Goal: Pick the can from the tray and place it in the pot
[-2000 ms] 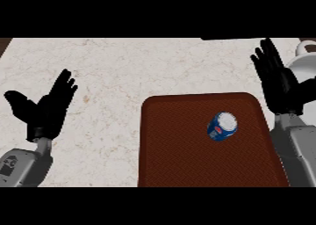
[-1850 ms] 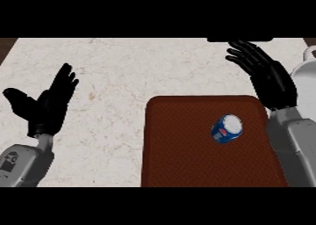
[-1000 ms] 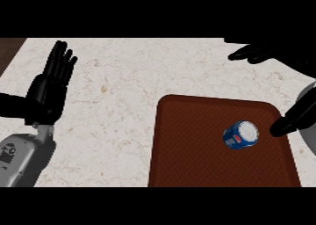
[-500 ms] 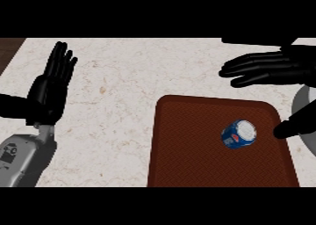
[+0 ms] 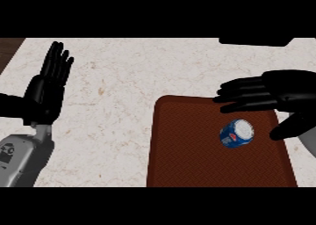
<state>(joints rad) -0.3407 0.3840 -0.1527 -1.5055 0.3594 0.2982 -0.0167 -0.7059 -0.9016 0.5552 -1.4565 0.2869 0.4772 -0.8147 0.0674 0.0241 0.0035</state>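
Can: We found the can point(image 5: 236, 133) standing upright on the tray point(image 5: 186, 162), toward the tray's right edge and nearer its far edge.
Tray: It sat at the surface's point(image 5: 122, 79) near right part.
Right robot hand: We saw the right robot hand point(image 5: 280, 92) above the tray's far right corner, fingers spread, thumb low beside the can, holding nothing.
Left robot hand: The left robot hand point(image 5: 44, 94) rested open, fingers up, near the surface's left edge.
Pot: We could not make it out at the right edge.
Step in hand: We judged it the reach to grasp.
Method: We advised lowering until fingers and thumb straddled the can's sides, then closing.
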